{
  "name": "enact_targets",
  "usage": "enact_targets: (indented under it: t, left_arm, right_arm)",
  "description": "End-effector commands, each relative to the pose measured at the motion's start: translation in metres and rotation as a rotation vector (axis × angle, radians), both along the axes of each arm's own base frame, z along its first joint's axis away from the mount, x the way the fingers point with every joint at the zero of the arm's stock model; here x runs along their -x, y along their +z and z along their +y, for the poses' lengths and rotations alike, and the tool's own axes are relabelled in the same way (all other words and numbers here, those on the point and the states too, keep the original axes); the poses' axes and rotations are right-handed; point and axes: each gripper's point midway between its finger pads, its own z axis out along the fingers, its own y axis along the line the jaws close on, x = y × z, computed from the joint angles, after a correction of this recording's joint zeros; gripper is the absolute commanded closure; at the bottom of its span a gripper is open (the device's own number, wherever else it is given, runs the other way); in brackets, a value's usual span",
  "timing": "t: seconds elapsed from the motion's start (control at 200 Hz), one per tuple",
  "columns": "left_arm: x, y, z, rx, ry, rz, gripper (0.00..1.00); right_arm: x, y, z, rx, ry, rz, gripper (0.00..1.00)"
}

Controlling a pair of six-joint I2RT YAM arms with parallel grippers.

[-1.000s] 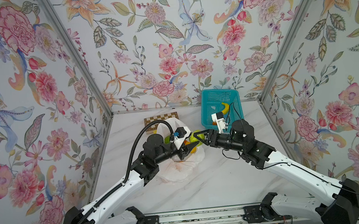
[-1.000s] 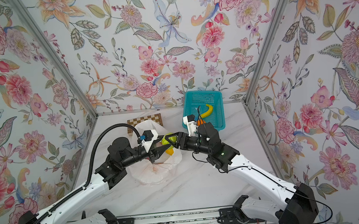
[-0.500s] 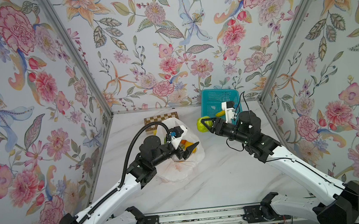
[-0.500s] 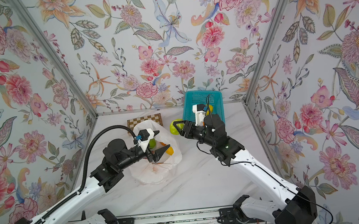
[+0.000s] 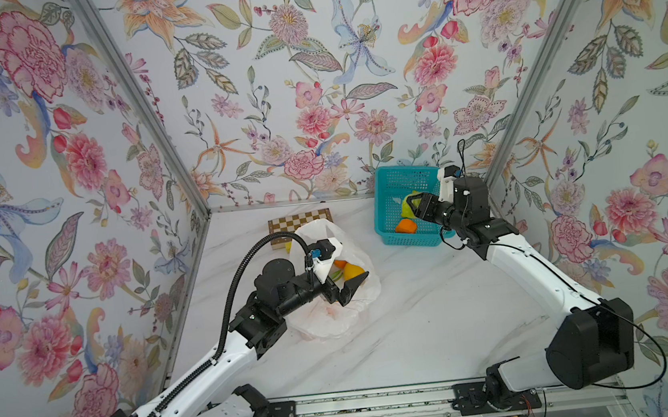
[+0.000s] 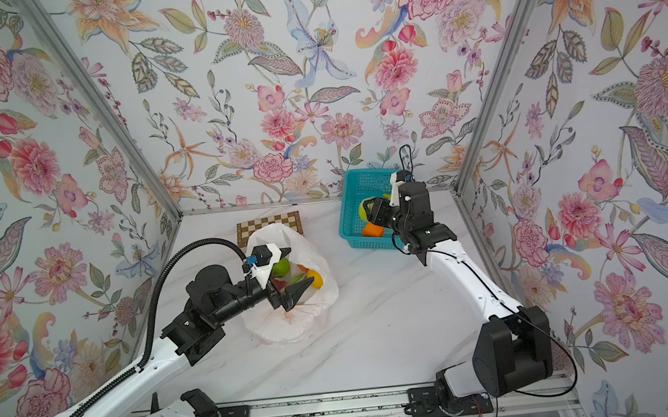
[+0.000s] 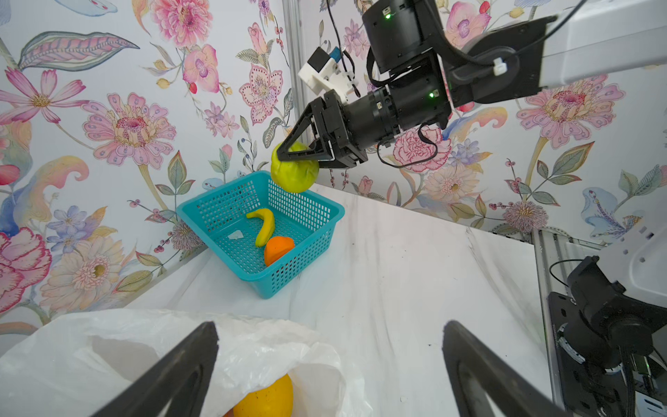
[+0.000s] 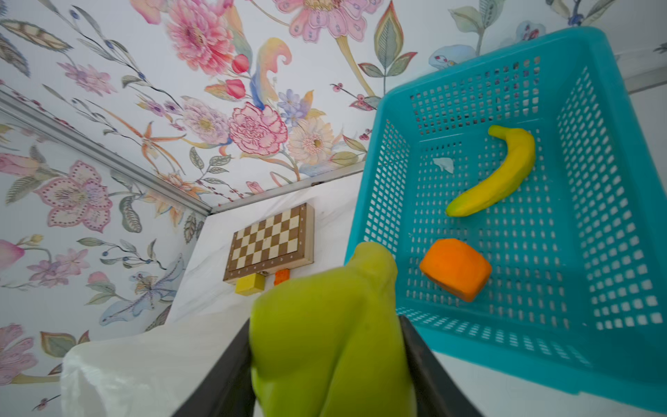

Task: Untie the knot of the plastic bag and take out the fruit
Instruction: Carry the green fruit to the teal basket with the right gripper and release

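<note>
**Poised to drop a green fruit into the basket**

Judged the step in hand as placing the green fruit (image 8: pixel 325 325) in the teal basket (image 7: pixel 326 211). Hung over the basket in both top views, above rim height by the left wrist view, clear of the mesh floor. Best done by lowering well inside the walls before any release, to avoid a bounce or a roll back over the rim. Worth aiming for the bare mesh beside the banana (image 8: pixel 505 180) and the orange (image 8: pixel 454 269), not on top of either. Worth opening slowly, then lifting straight up, to avoid dragging the piece along.

Clamped the right gripper (image 5: pixel 415 206) on that fruit from both sides, dark fingers (image 8: pixel 234 364) about half apart and pressed against its skin. Spread the left gripper (image 7: pixel 330 326) wide, fingers (image 7: pixel 180 372) bare, gripping nothing, just above the open mouth of the plastic bag (image 5: pixel 334 318). Found no tied knot there, only a gaping mouth with a yellow-orange fruit (image 7: pixel 267 397) inside, well apart from the basket.
</note>
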Motion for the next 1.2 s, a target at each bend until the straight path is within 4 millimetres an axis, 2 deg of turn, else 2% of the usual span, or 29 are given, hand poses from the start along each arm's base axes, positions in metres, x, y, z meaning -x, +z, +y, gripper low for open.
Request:
enact_targets:
  t: [0.0, 0.195, 0.4, 0.62, 0.786, 0.891, 0.976, 1.056, 1.196]
  left_arm:
    - [0.004, -0.003, 0.004, 0.007, 0.019, 0.028, 0.01]
    - [0.005, -0.006, 0.009, 0.018, 0.038, 0.052, 0.01]
    - [0.006, -0.010, 0.016, 0.016, 0.068, 0.081, 0.01]
    - [0.006, -0.017, 0.017, 0.011, 0.074, 0.114, 0.01]
    - [0.005, -0.018, 0.014, 0.009, 0.064, 0.119, 0.01]
    - [0.007, -0.015, 0.010, 0.011, 0.044, 0.122, 0.01]
    - [0.006, -0.014, 0.009, 0.012, 0.043, 0.124, 0.01]
    - [0.007, -0.013, 0.009, 0.012, 0.042, 0.121, 0.01]
    - [0.006, -0.013, 0.008, 0.009, 0.039, 0.117, 0.01]
  right_arm:
    - [-0.014, -0.024, -0.019, 0.125, 0.008, 0.050, 0.48]
    - [-0.043, -0.077, -0.047, 0.165, -0.010, 0.184, 0.49]
    - [-0.068, -0.131, -0.067, 0.173, -0.040, 0.309, 0.49]
    - [-0.077, -0.182, -0.081, 0.275, -0.062, 0.438, 0.47]
    - [-0.078, -0.208, -0.080, 0.330, -0.061, 0.490, 0.45]
    - [-0.077, -0.212, -0.076, 0.344, -0.053, 0.504, 0.39]
    - [-0.076, -0.206, -0.074, 0.351, -0.056, 0.492, 0.32]
    - [-0.077, -0.191, -0.071, 0.352, -0.059, 0.462, 0.26]
    - [-0.075, -0.148, -0.063, 0.343, -0.064, 0.377, 0.19]
